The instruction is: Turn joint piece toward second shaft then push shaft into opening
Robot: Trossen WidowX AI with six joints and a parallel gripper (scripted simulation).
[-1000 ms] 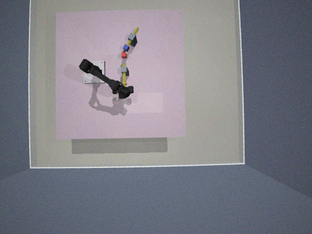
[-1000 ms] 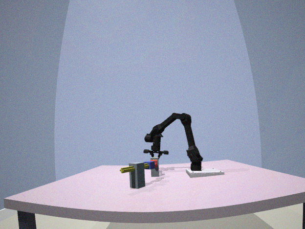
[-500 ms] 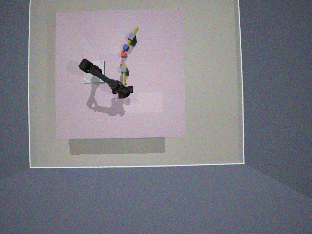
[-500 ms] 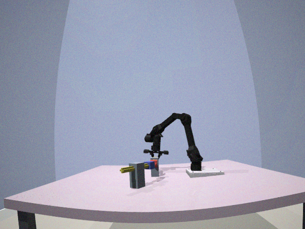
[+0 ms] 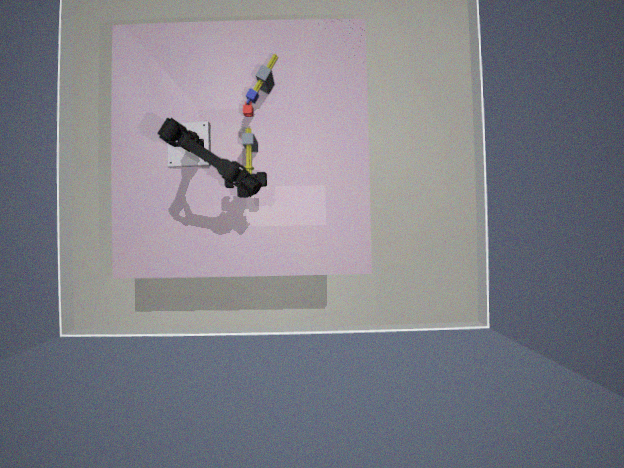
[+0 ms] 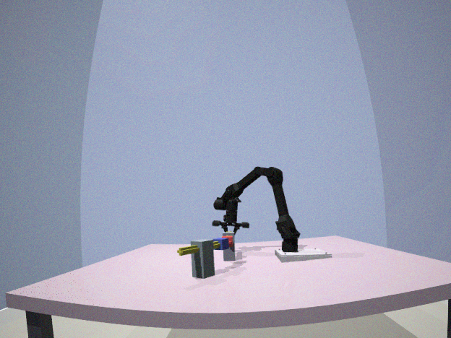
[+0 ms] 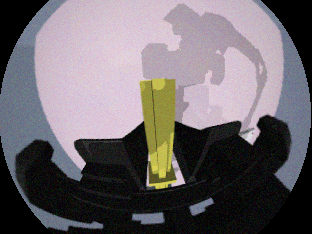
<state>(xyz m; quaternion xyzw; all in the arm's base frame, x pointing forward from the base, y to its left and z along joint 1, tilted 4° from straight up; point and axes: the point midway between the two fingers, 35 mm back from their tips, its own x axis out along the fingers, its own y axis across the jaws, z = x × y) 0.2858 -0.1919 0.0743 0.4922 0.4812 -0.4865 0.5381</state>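
Note:
The first yellow shaft (image 5: 273, 60) (image 6: 188, 250) runs through its grey block (image 5: 263, 73) (image 6: 207, 258). A blue piece (image 5: 252, 94) (image 6: 220, 244) sits on its inner end, and the red joint piece (image 5: 247, 110) (image 6: 228, 240) hangs on that, turned towards the second shaft. The second yellow shaft (image 5: 248, 157) (image 7: 161, 115) passes through the second grey block (image 5: 247, 138) (image 6: 229, 254). Its short tip shows beyond that block, with a gap between tip and red piece. My gripper (image 6: 230, 231) (image 7: 156, 121) is shut on the second shaft near its far end. The fingertips are hidden from above.
The arm's white base plate (image 5: 203, 156) (image 6: 306, 256) stands left of the second block in the top view. The arm reaches from it over to the second shaft. Both blocks stand on the pink table top (image 5: 322, 125) (image 6: 327, 283).

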